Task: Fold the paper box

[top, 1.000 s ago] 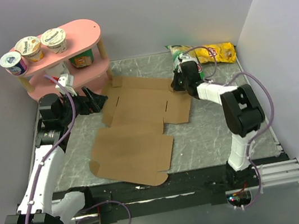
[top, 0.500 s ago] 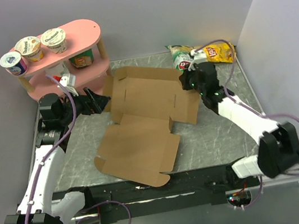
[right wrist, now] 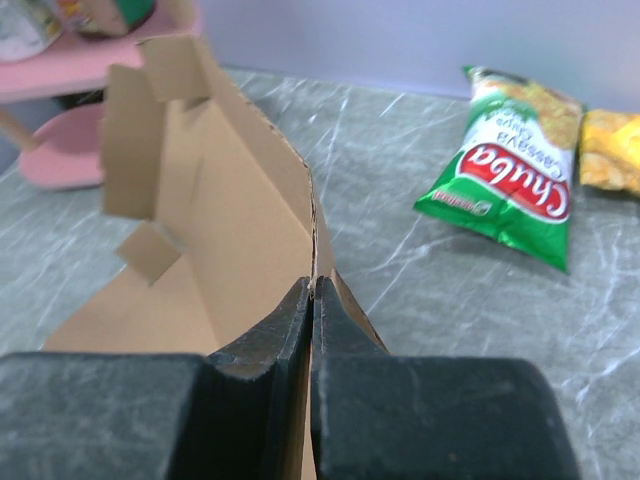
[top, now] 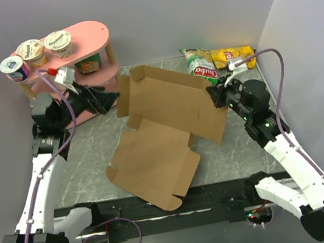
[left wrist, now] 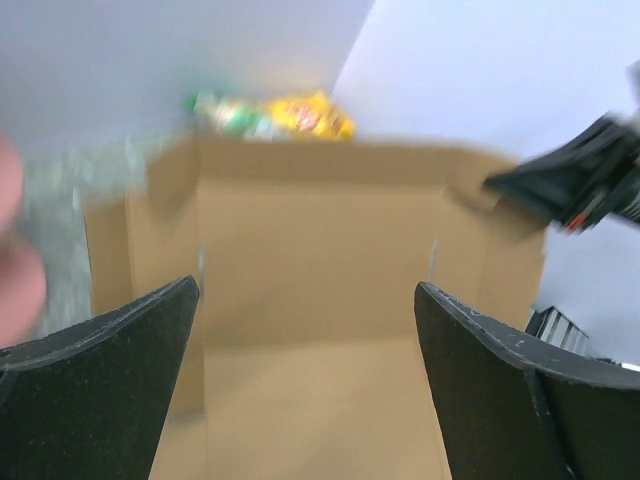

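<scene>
Raised farther, the paper box (top: 171, 103) is pinched by right jaws, facing spread left jaws.

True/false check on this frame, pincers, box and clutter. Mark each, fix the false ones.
1. The right pincer is shut on the box edge. True.
2. The left pincer grips the box. False: it is open and holds nothing, with the box ahead of it.
3. The box lies fully flat. False: its far panel is tilted up.
4. Three cups stand on top of the pink shelf. True.
5. The green bag lies on the box. False: it lies on the table, beside the yellow bag.
</scene>
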Controlling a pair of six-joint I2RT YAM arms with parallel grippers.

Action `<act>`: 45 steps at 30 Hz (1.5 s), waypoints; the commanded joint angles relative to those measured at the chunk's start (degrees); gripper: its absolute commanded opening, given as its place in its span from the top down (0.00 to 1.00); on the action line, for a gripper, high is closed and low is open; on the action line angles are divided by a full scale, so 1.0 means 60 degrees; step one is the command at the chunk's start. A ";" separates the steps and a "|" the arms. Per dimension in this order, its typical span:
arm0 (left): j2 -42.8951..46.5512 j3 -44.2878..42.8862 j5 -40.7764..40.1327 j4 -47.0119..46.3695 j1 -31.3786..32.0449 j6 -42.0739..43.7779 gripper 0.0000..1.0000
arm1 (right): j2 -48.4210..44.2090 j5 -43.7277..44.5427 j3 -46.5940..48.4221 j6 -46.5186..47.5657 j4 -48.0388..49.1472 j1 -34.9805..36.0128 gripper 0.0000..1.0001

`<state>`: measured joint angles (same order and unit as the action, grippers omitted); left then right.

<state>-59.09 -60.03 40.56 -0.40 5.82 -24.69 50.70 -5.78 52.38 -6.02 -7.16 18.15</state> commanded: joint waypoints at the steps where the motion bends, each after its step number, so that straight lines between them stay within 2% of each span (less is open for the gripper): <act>1: -0.0594 -0.1405 0.1310 -0.0973 -0.0004 -0.0104 0.04 | -0.0538 -0.1100 0.0556 0.0066 -0.0681 -0.0096 1.00; 6: -0.0962 -0.1612 0.1722 -0.0944 -0.0004 0.0333 0.04 | -0.0715 -0.1906 0.1098 -0.0036 -0.1062 -0.0139 1.00; 11: -0.0946 -0.0763 0.0437 -0.0680 -0.0019 0.1228 0.04 | -0.1052 -0.2536 0.1304 0.0022 -0.1341 -0.0154 1.00; 15: -0.1693 -0.0658 0.0360 -0.0752 -0.0004 0.1361 0.04 | -0.1286 -0.2844 0.1334 -0.0051 -0.1429 -0.0154 1.00; 20: -0.2586 -0.0937 0.0799 -0.1586 -0.0004 0.0937 0.04 | -0.1462 -0.2962 0.1129 -0.0197 -0.1312 -0.0154 1.00; 29: -0.3422 -0.1274 0.0682 -0.2979 0.0040 0.0760 0.01 | -0.1667 -0.3080 0.1099 -0.0169 -0.1502 -0.0154 1.00; 33: -0.3453 -0.1421 0.0448 -0.2965 0.0186 0.1081 0.03 | -0.1682 -0.3006 0.1099 -0.0095 -0.1634 -0.0169 1.00; 36: -0.3598 -0.1435 0.0433 -0.3257 0.0347 0.1082 0.10 | -0.1697 -0.3050 0.1084 -0.0109 -0.1663 -0.0140 1.00; 39: -0.3935 -0.1654 0.0448 -0.3156 0.0537 0.1184 0.13 | -0.1667 -0.3109 0.1128 -0.0124 -0.1693 -0.0154 1.00; 45: -0.4492 -0.2211 0.0009 -0.2673 0.0977 0.1697 0.10 | -0.1624 -0.3152 0.1143 -0.0081 -0.1722 -0.0154 1.00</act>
<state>-84.66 -69.76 42.24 -16.19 10.31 -17.37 41.39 -23.55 57.76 -6.52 -18.74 17.47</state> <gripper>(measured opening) 0.898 0.057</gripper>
